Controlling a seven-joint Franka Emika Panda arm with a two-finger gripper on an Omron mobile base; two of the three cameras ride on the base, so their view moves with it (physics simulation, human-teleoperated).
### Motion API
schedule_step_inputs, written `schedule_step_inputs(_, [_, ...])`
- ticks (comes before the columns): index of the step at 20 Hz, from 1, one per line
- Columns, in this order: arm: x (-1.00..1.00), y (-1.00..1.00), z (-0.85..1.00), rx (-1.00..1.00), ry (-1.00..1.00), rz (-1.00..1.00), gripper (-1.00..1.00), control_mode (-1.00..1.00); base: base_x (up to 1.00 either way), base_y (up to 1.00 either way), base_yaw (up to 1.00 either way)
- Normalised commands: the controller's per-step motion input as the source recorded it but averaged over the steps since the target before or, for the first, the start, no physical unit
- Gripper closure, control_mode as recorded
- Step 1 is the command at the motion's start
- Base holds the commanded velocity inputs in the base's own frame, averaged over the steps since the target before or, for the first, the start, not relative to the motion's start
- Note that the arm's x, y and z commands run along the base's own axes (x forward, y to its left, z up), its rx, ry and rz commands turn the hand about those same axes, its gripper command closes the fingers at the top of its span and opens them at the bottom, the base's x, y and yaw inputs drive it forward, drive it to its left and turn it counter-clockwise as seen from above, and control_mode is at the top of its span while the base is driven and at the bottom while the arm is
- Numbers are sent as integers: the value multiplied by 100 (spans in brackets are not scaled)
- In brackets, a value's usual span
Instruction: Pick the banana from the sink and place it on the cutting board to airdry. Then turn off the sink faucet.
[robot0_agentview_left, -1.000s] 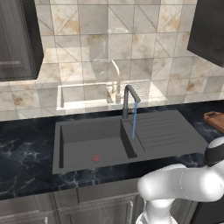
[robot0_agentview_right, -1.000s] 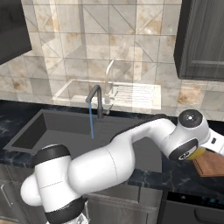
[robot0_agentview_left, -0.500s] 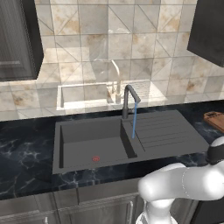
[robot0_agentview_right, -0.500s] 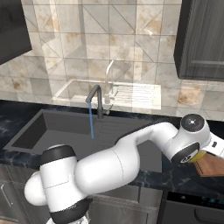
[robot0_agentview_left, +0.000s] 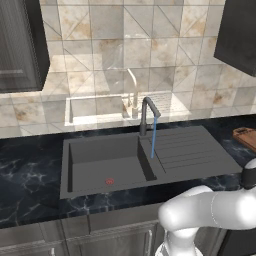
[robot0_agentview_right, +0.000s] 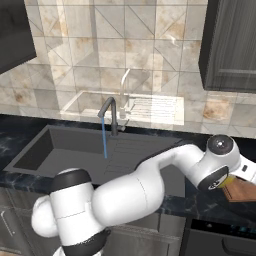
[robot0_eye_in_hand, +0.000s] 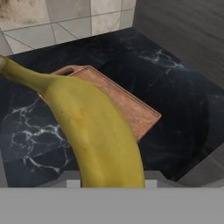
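So in the hand view the banana (robot0_eye_in_hand: 98, 131) is huge and front and centre, running from its stem end up at about 10 o'clock down to 6 o'clock, where it disappears at the bottom edge. The fingertips themselves are hidden behind it, but the gripper is closed on the banana, which is held up off the counter.

Behind the fruit sits the cutting board (robot0_eye_in_hand: 127, 103), a brown wooden slab lying flat on the dark marbled countertop (robot0_eye_in_hand: 175, 83), poking out from under the banana toward 3 o'clock. The banana is above it, not resting on it.

From the left base view, the sink (robot0_agentview_left: 100, 160) has just the small red drain ring (robot0_agentview_left: 109, 181) showing in its basin. The sink faucet (robot0_agentview_left: 147, 112) stands at the basin's back edge, with a thin blue water stream (robot0_agentview_left: 153, 140) coming down off the spout. A corner of the board shows at roughly 3 o'clock, well apart from the sink.
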Motion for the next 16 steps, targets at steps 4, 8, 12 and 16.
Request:
schedule_step_inputs(4, [23,-8,-6,0,0,0,100,-100,0,0,0])
schedule_step_inputs(8, [23,-8,-8,0,0,0,100,-100,0,0,0])
schedule_step_inputs(12, [16,-10,-11,0,0,0,100,-100,0,0,0])
schedule_step_inputs(16, [10,-13,-14,0,0,0,100,-100,0,0,0])
